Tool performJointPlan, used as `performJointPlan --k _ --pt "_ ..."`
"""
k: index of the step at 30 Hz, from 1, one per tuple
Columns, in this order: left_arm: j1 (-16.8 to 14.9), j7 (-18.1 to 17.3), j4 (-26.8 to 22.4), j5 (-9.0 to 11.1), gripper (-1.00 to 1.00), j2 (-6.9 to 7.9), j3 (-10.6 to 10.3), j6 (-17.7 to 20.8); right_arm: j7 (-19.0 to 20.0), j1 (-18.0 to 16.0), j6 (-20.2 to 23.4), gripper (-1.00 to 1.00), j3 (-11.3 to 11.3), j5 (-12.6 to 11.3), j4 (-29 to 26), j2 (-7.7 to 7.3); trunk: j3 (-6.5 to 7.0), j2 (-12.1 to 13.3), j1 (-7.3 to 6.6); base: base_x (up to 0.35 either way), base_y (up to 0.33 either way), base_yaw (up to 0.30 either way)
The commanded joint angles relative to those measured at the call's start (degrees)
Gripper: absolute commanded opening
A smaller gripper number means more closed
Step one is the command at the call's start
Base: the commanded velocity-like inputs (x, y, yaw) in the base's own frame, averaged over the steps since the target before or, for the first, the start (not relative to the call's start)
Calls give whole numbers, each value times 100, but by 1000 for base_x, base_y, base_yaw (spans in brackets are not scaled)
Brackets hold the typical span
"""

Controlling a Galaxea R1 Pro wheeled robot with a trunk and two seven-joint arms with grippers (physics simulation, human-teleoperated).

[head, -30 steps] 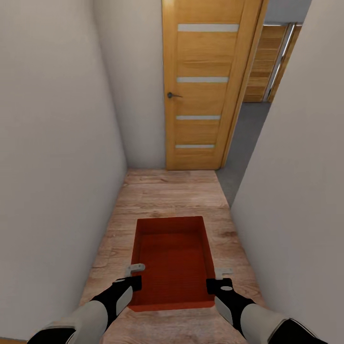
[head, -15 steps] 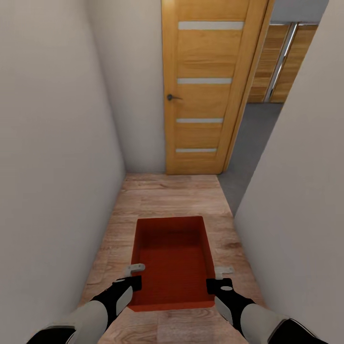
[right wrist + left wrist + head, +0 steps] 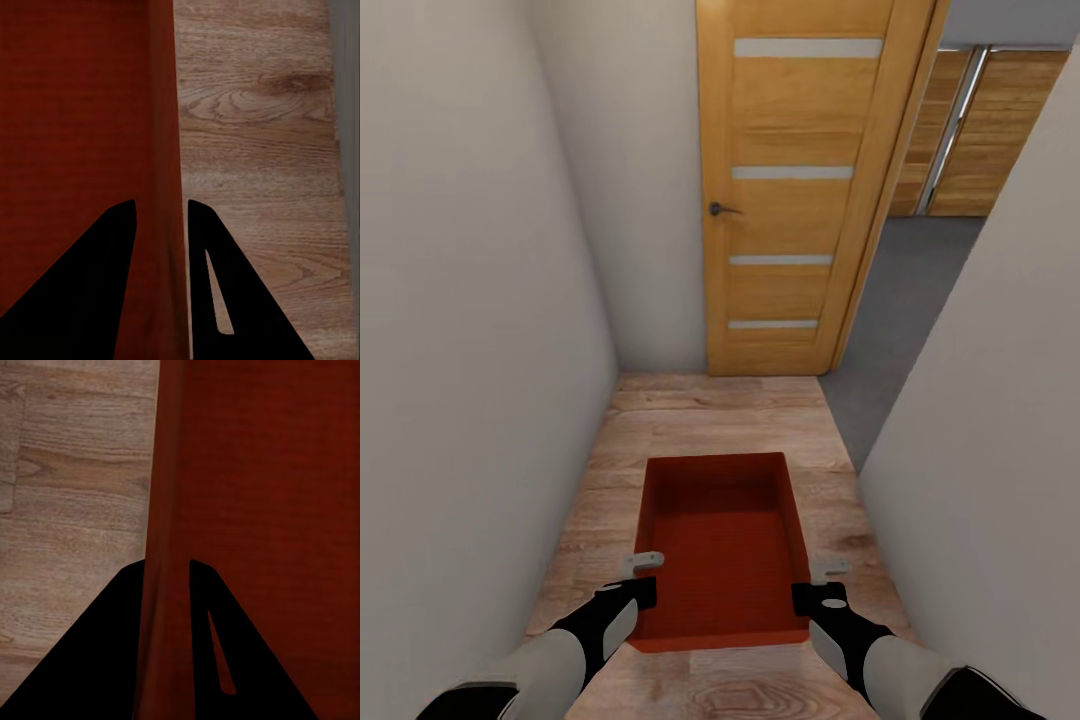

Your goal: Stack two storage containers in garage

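Facing wooden door (image 3: pixel 790 190) | white walls (image 3: pixel 470 300) flanking | storage container (image 3: pixel 720 545) carried

Bare wood-plank corridor floor (image 3: pixel 700 415)

Corridor: narrow, white wall (image 3: pixel 470 330) close on the left, white wall (image 3: pixel 990 420) close on the right. Ahead: wooden door (image 3: pixel 790 190) blocks the end. Free passage: grey floor (image 3: pixel 905 300) opening right of the door.

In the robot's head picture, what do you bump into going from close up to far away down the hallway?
Orange-red ribbed plastic bin → light wood-plank floor → honey-coloured wooden door with pale stripes.
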Motion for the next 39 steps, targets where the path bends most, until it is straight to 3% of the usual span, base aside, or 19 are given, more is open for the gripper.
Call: performJointPlan --k 1,39 --pt "3 29 53 196 -100 198 -223 29 249 -6 -112 -100 -146 30 -25 -33 -5 -3 3 322 0 0" --pt "3 29 53 196 -100 198 -221 27 251 -6 -109 -100 -141 30 -25 -33 -5 -3 3 322 0 0"
